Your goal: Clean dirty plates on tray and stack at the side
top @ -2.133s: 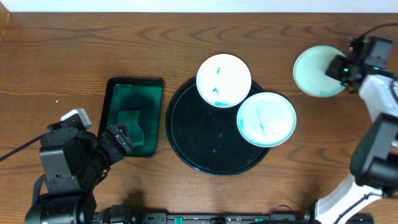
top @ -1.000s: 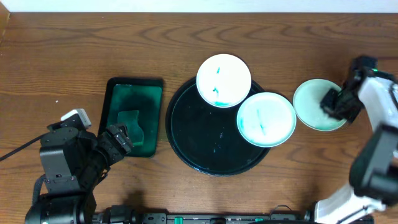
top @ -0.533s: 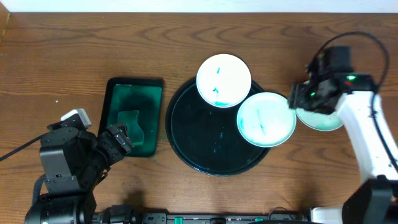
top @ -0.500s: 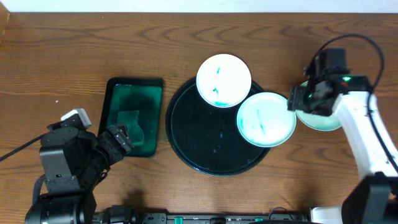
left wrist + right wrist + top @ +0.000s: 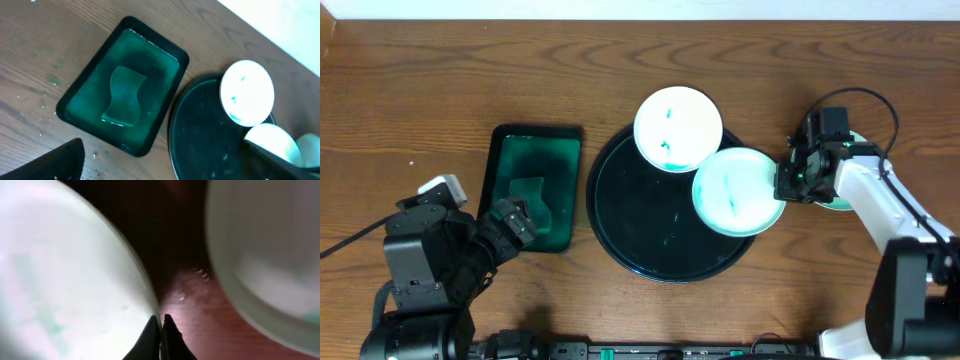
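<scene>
Found the left gripper [image 5: 513, 222] at the desk's [image 5: 440, 70] near left corner, fingers spread wide and empty, just beside the green tray [image 5: 535, 150] with the sponge [image 5: 528, 195] lying in it. Noted the black tray [image 5: 650, 230] farther in at mid-desk, bare across its middle. Saw the near plate [image 5: 735, 190], smeared with teal, lying over the black tray's right rim, and the right gripper [image 5: 160, 325] at that plate's right edge, fingertips pressed together and clamped on the thin lip. Placed nearly all of the near plate to the left of those fingers, only the lip between the pads. Made out the mint plate [image 5: 270, 255] on the desk just beyond the fingers toward the right edge, apart from the near plate, mostly hidden under the right arm; judged it wiped and the start of the stack. Spotted the far plate [image 5: 678, 128], streaked teal, overhanging the black tray's far rim, touching or just overlapping the near plate; could not tell which. Judged the step in hand as taking the second dirty plate off for cleaning. Reckoned on needing next a level lift with a firm pinch, clear of the far plate and the rim, plus the left fingers fetching the sponge.
</scene>
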You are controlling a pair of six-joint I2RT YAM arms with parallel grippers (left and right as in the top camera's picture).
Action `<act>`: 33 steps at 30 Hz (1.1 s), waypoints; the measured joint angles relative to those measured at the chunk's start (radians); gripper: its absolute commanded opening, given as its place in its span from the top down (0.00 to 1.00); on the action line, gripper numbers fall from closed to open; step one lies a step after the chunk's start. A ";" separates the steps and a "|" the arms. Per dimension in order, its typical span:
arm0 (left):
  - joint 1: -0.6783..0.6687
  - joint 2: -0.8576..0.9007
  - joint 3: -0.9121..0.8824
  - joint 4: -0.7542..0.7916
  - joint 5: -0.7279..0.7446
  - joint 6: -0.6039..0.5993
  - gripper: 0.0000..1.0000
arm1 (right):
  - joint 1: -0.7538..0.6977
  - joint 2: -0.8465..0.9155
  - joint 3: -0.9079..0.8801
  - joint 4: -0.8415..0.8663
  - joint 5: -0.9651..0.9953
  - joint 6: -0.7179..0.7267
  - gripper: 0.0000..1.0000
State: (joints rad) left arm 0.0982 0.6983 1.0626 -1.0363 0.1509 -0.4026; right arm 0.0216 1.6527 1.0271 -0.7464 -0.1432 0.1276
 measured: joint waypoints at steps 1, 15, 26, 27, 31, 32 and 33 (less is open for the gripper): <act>0.000 0.000 0.000 0.000 0.000 0.003 0.02 | 0.003 -0.016 0.005 -0.011 -0.009 -0.003 0.99; 0.000 0.029 0.000 -0.002 0.000 0.003 0.02 | 0.280 -0.188 0.091 -0.047 -0.054 -0.017 0.99; 0.000 0.126 -0.003 -0.014 0.000 0.053 0.10 | 0.373 0.118 0.052 -0.054 -0.097 0.045 0.99; 0.000 0.145 -0.003 -0.014 -0.001 0.061 0.12 | 0.370 0.125 0.052 -0.040 -0.097 0.058 0.99; 0.000 0.252 -0.005 -0.014 -0.021 0.072 0.16 | 0.348 0.141 0.052 0.023 -0.089 0.116 0.99; 0.000 0.291 -0.005 -0.010 -0.032 0.072 0.17 | 0.344 0.144 0.052 0.043 -0.088 0.124 0.99; 0.000 0.329 -0.005 -0.005 -0.041 0.074 0.17 | 0.341 0.145 0.052 0.058 -0.085 0.129 0.99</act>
State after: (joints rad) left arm 0.0982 1.0271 1.0573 -1.0412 0.1101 -0.3283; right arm 0.3626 1.7977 1.0790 -0.6884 -0.2287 0.2565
